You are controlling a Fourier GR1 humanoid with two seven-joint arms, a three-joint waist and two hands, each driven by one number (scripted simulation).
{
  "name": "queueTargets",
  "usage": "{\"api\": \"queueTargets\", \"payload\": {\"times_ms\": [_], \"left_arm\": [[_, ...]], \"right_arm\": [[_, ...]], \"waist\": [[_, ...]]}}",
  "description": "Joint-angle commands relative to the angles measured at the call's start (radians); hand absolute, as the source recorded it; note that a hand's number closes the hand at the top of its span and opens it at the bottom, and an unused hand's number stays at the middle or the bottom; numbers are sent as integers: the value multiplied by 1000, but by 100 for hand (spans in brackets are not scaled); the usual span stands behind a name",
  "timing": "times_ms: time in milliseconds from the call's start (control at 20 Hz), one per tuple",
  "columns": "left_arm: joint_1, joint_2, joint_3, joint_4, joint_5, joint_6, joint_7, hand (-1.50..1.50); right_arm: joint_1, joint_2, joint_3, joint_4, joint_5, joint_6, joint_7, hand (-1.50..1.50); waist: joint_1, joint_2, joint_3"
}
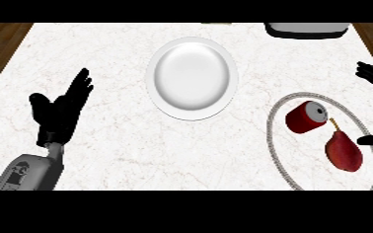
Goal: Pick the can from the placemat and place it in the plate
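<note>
Can (306, 117), red with a silver end, stands upright on the round placemat (275, 143) at the counter's right, untouched. Just beside it, toward the lower right, lies a dark red pear (343, 150). White plate (192, 78) sits at centre, well apart. Left hand (59, 107) rests at the left, fingers straight. Right hand (365, 72) shows only as fingertips at the right edge; their state cannot be told. A grey appliance (304, 29), perhaps a toaster, stands at the far edge of the counter (109, 49).
</note>
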Motion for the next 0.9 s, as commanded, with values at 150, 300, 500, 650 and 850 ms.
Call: {"api": "queueTargets", "payload": {"times_ms": [150, 300, 500, 650, 850], "left_arm": [[-14, -30, 23, 33, -25, -17, 4, 0], [-14, -52, 28, 58, -28, -29, -4, 0], [21, -55, 40, -19, -64, -4, 10, 0], [15, -65, 33, -18, -65, -33, 21, 0], [-10, -76, 60, -14, -77, -30, 56, 0]], "right_arm": [[-72, -6, 91, -2, 118, 68, 30, -150], [-46, -46, 110, -66, 133, 117, 71, -150], [-15, -13, 147, -77, 259, -11, 61, -150], [-84, -44, 159, -54, 313, 24, 96, -150], [-57, -8, 184, -146, 364, 28, 176, -150]], "waist": [[-4, -3, -1], [-13, -4, -2], [-10, -4, -1], [-4, -3, -1], [-12, -4, -1]]}}
